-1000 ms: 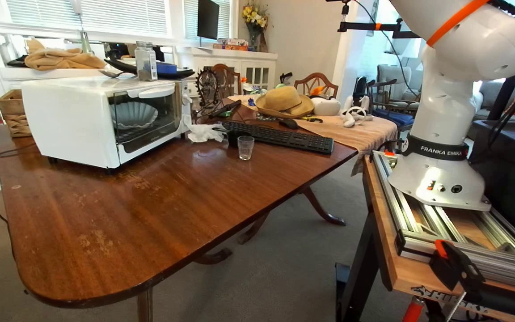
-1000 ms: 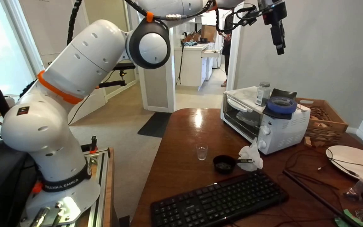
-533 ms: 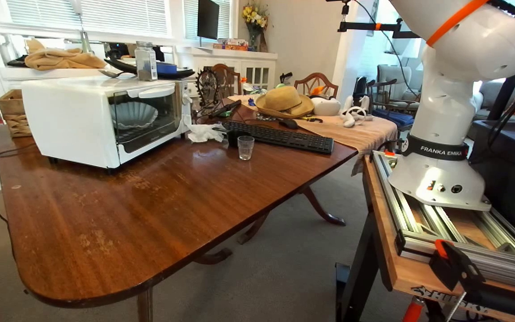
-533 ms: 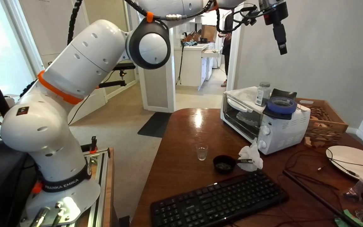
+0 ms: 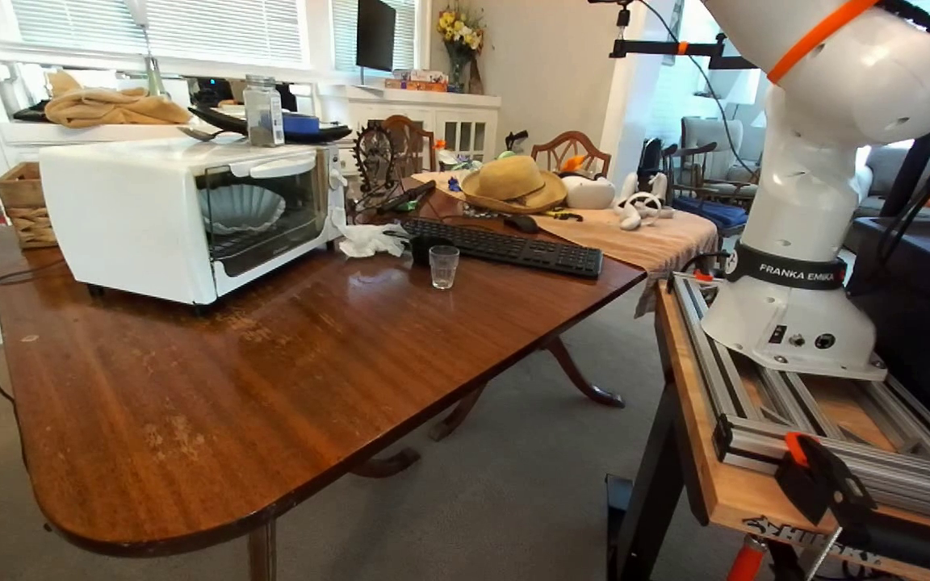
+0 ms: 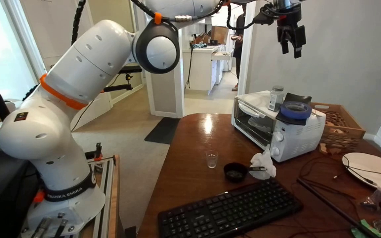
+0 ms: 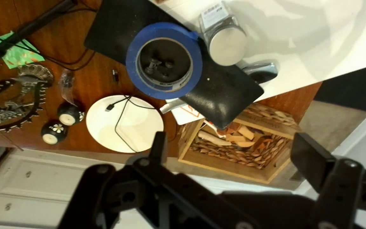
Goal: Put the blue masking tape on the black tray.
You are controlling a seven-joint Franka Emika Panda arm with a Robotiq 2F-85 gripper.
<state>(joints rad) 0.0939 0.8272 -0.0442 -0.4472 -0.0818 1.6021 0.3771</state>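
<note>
The blue masking tape [image 6: 293, 114] lies flat on the black tray [image 6: 298, 98], on top of the white toaster oven [image 6: 301, 140]. The tape [image 5: 300, 123] and the tray [image 5: 215, 119] show in both exterior views. In the wrist view the tape [image 7: 160, 93] is a blue ring on the middle of the tray [image 7: 226, 90]; small dark objects show inside it. My gripper [image 6: 291, 54] is high above the oven, apart from the tape. In the wrist view my gripper [image 7: 233, 143] is open, with nothing between its fingers.
A glass jar [image 6: 276, 98] stands beside the tape on the oven. A wicker basket [image 6: 351, 130] is behind the oven. A small glass [image 6: 212, 159], a black bowl [image 6: 235, 172], a white tissue [image 6: 264, 164], a keyboard [image 6: 230, 211] and a white plate [image 6: 372, 165] are on the table.
The gripper has turned at the wrist and shifted slightly; its two fingers now show apart where they overlapped before. The bright patch on the robot's base has gone. The tape and tray have not moved.
</note>
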